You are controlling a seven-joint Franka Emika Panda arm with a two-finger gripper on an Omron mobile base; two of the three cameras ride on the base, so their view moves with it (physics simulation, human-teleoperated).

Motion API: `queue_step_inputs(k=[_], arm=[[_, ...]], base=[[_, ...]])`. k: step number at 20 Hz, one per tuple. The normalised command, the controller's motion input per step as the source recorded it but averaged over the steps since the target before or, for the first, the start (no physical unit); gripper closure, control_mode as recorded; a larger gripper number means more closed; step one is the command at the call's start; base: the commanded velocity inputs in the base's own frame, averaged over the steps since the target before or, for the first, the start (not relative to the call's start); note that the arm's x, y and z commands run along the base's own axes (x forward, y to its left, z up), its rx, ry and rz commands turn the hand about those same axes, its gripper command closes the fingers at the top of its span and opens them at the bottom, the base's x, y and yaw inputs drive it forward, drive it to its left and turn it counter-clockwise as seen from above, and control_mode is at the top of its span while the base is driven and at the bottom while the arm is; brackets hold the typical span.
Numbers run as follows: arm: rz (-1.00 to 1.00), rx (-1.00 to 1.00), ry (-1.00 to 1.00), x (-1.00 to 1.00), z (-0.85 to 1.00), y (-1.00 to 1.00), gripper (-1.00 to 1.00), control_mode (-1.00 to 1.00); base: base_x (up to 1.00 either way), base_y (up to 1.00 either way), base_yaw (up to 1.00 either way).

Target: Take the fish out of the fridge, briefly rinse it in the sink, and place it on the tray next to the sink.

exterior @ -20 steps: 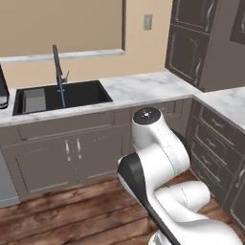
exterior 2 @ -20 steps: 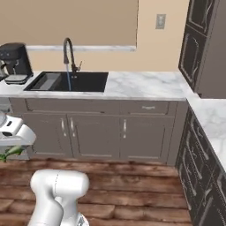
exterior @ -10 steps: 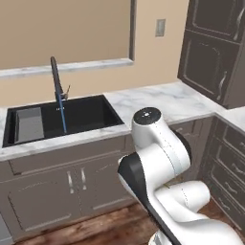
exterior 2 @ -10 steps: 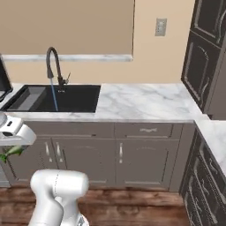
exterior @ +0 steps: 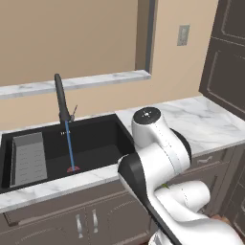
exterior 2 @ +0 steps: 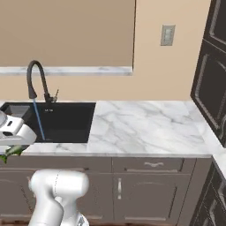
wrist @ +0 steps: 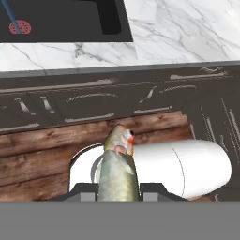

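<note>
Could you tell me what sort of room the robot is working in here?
It looks like a home kitchen, rendered rather than real. A black sink with a running faucet sits in a white marble counter, with dark panelled cabinets underneath, and the gripper holds a fish.

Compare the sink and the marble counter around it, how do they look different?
The sink is black and recessed; the counter is white with grey veins and flat. The sink takes a thin stream of water from the faucet and holds a grey ribbed rack; the counter right of it is bare. Both have straight, rectangular edges.
</note>
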Motion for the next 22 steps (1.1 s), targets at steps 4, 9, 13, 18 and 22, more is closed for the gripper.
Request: queue_step_inputs(k=[4, 9, 13, 18, 22], arm=[[0.00, 0.00, 0.00, 0.00, 0.00, 0.00, 1.00, 1.00], [0.01, 0.04, 0.04, 0.12, -0.04, 0.00, 1.00, -1.00], [0.11, 0.38, 0.29, 0.90, -0.01, -0.29, 1.00, -1.00], [0.20, 0.59, 0.34, 0.78, -0.16, -0.28, 1.00, -1.00], [0.16, 0.45, 0.16, 0.43, -0.18, -0.05, 1.00, -1.00]], base=[[1.00, 0.00, 0.00], [0.57, 0.03, 0.01], [0.00, 0.00, 0.00], [0.00, 0.00, 0.00], [0.00, 0.00, 0.00]])
